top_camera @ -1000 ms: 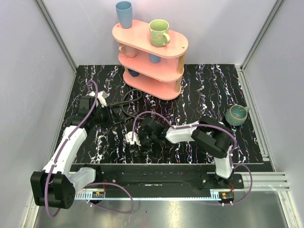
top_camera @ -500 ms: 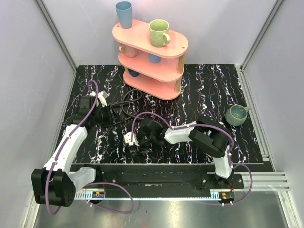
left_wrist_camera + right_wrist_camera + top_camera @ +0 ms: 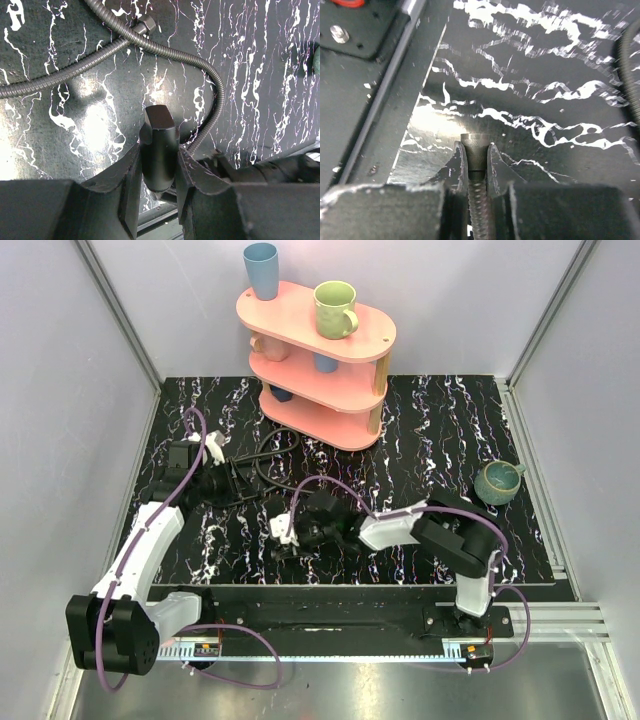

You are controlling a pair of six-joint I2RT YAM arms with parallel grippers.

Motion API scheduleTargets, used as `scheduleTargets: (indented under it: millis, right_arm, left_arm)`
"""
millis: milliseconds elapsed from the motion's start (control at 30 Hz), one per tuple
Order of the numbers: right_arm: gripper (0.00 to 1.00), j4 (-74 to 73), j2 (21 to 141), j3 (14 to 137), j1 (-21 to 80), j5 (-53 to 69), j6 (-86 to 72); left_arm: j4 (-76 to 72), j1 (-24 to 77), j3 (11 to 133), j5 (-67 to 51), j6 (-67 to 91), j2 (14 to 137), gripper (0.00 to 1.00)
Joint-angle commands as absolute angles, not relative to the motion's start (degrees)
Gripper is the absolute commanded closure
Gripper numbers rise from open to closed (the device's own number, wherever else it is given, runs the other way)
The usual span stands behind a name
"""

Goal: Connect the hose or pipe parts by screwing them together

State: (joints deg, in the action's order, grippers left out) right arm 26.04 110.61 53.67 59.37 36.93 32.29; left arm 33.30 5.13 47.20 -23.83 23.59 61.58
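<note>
A thin black ribbed hose (image 3: 199, 63) curves over the dark marbled surface in the left wrist view. A second length with a hex nut (image 3: 145, 23) crosses it. My left gripper (image 3: 159, 146) is shut on a thick smooth black cylindrical part (image 3: 159, 125), held just above the surface. From above, that gripper (image 3: 236, 484) sits at the left by the hose loop (image 3: 266, 458). My right gripper (image 3: 475, 150) is shut on the hose's knurled end fitting (image 3: 474, 141), and the ribbed hose runs back between the jaws. In the top view it (image 3: 284, 536) is near the front middle.
A pink three-tier shelf (image 3: 300, 315) stands at the back with a green mug (image 3: 335, 308) and a blue cup (image 3: 262, 270) on top. A teal mug (image 3: 497, 481) sits at the right. The black base rail (image 3: 380, 90) runs along the near edge beside the right gripper.
My right gripper's jaws have closed onto the hose's end fitting, and the right arm has shifted a little. The left arm and the part it holds have not moved.
</note>
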Motion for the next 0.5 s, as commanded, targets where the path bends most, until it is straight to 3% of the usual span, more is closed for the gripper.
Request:
scheduleTargets:
  millis: [0, 267, 467]
  right_arm:
    - [1.0, 43.93, 99.95, 49.23, 59.85, 36.21, 26.28]
    - [1.0, 57.71, 92.38, 40.88, 59.85, 34.63, 18.91]
    - [1.0, 70.63, 91.14, 36.57, 59.85, 31.38, 12.84]
  left_arm:
    - [30.06, 4.75, 46.85, -25.92, 24.78, 60.21, 1.0]
    - [16.28, 4.83, 39.21, -43.32, 34.26, 62.22, 1.0]
    - [10.57, 7.11, 36.57, -41.93, 38.74, 64.25, 1.0]
